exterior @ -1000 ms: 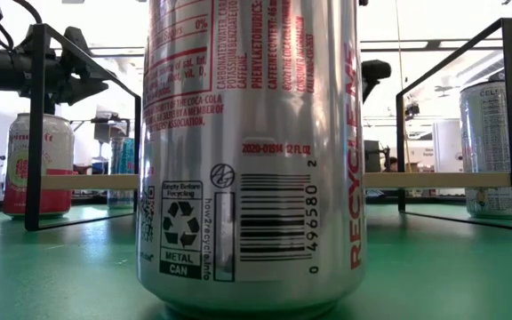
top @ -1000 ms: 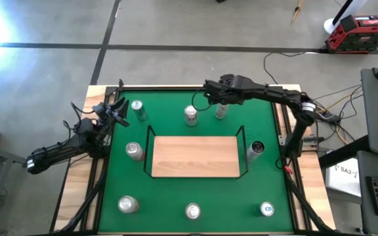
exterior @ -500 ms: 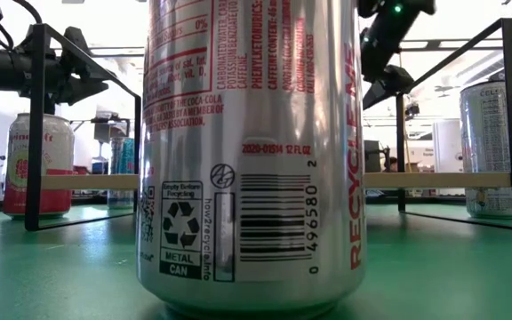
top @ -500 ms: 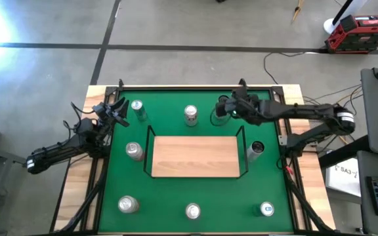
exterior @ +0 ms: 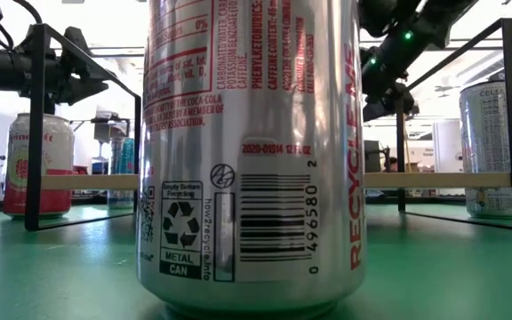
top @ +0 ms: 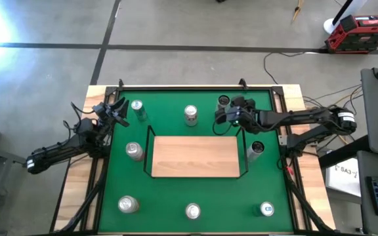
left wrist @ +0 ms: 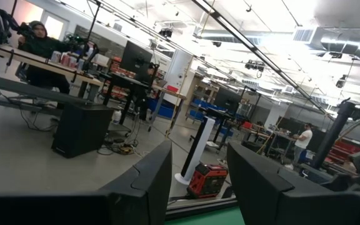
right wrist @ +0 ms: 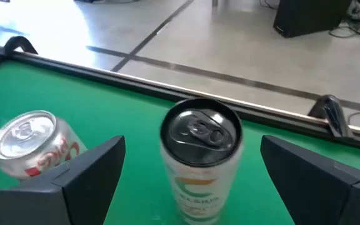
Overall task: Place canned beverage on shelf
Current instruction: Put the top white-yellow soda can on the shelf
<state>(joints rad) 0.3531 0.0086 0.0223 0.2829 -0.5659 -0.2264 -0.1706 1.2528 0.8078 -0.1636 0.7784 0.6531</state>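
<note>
Right gripper (top: 220, 116) over the far cans, jaws wide, empty

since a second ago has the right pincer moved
Yes. In the high view the right pincer has shifted slightly toward the shelf, and is still open over the cans at the table's far edge.

Green felt surface (top: 195, 193), pale wood shelf (top: 195, 156) railed in black; just beyond the shelf, a silver can (right wrist: 200, 159) with green-and-orange print, another (right wrist: 33, 145) red-and-white.
</note>
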